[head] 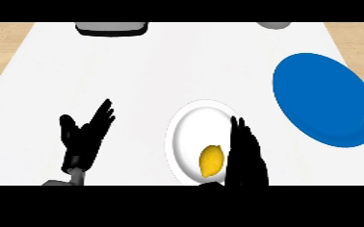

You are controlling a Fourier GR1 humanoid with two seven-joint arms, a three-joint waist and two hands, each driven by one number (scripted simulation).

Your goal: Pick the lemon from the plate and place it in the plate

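1. The lemon (212, 159) lies on the white plate (190, 125), in its near half toward the right rim.
2. The right robot hand (247, 154) is just beside the lemon on its right, over the plate's right edge. Its fingers are straight and together, pointing away from the robot, and it holds nothing (contact with the lemon: cannot tell).
3. The left robot hand (85, 135) rests open at the view's left, fingers up, well apart from both plates.
4. The blue plate (320, 96) sits on the counter (177, 62) right of the white one, near but apart (likely the target).
5. Handling, my guess: light, stiff enough not to squash, not fragile. The skin is smooth and the shape oval, so it may roll or slip from a shallow pinch.
6. Best hold: across the short middle, thumb one side and fingers the other, not on the tapered ends.
7. A dark grey object (111, 28) and a paler grey object (274, 24) sit at the far edge, not involved.
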